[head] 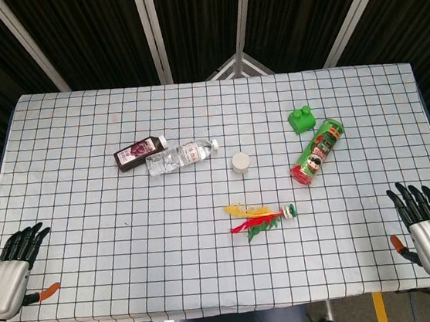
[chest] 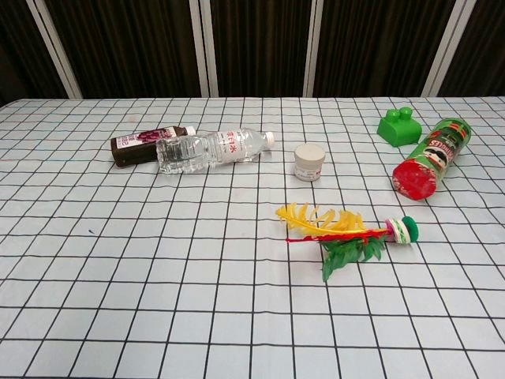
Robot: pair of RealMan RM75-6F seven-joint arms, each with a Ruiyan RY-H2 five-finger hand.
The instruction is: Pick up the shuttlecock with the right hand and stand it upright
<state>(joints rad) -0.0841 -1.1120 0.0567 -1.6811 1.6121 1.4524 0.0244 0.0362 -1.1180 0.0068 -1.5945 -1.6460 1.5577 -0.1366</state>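
The shuttlecock (head: 262,217) lies on its side in the middle front of the checked table, yellow, red and green feathers pointing left, its green and white base (chest: 403,230) to the right. The chest view shows the shuttlecock (chest: 347,234) flat on the cloth. My right hand (head: 424,223) rests open at the front right edge, fingers spread, well right of the shuttlecock. At the front left edge my left hand (head: 13,265) is open as well, holding nothing. Neither hand appears in the chest view.
A clear water bottle (head: 182,156) and a dark juice bottle (head: 139,152) lie at the back left. A small white jar (head: 241,163) stands behind the shuttlecock. A green chip can (head: 319,150) lies at the right beside a green block (head: 301,118).
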